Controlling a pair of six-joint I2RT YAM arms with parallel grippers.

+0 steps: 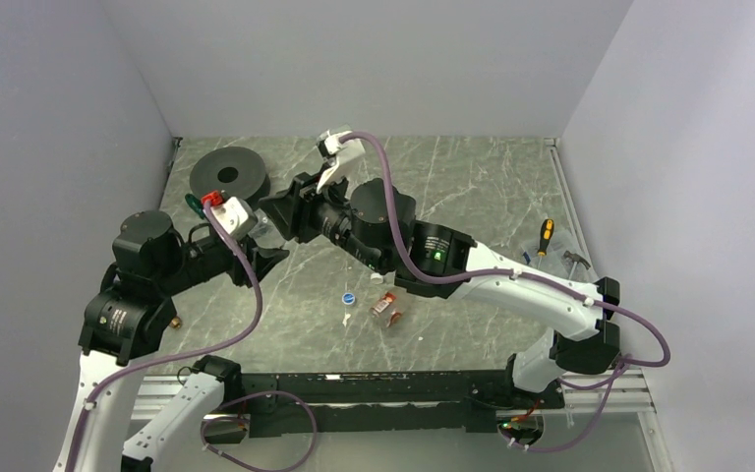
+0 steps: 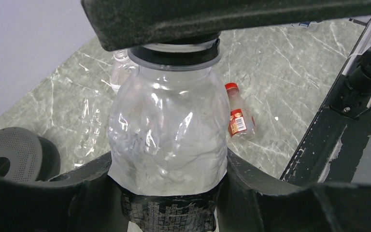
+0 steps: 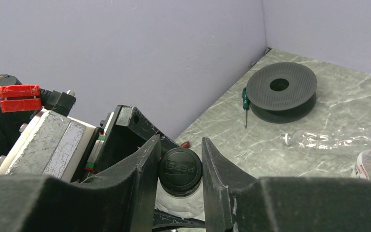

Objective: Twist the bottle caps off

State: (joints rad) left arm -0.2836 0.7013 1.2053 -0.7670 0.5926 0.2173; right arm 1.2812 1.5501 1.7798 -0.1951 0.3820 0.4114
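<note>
- Right gripper (image 3: 180, 155) is pinching the black cap (image 3: 180, 168), with one finger pressed to each side of it; raised lettering shows on the cap's top.
- Left gripper (image 2: 166, 195) is clamped around the lower body of the clear crumpled bottle (image 2: 169, 130), its fingers (image 2: 251, 176) against both sides.
- That bottle is held off the table, between the two grippers, over the left part of the marble table (image 1: 472, 187).
- From the left wrist, the cap's dark collar sits on the bottle's neck under the right gripper; whether the thread has loosened cannot be told.
- A small red-labelled bottle (image 1: 385, 308) lies on its side near the table's middle, its red cap (image 2: 230, 87) on.
- A blue cap (image 1: 349, 298) lies loose just left of it; the pale speck (image 1: 346, 319) beside it may be a white cap, but it is too small to be sure.
- An empty clear bottle (image 3: 333, 139) lies flat near the black disc (image 3: 281, 89).
- A green-handled screwdriver (image 3: 245, 99) lies against the disc's left side.
- A yellow-handled screwdriver (image 1: 545, 236) lies near the right wall.
</note>
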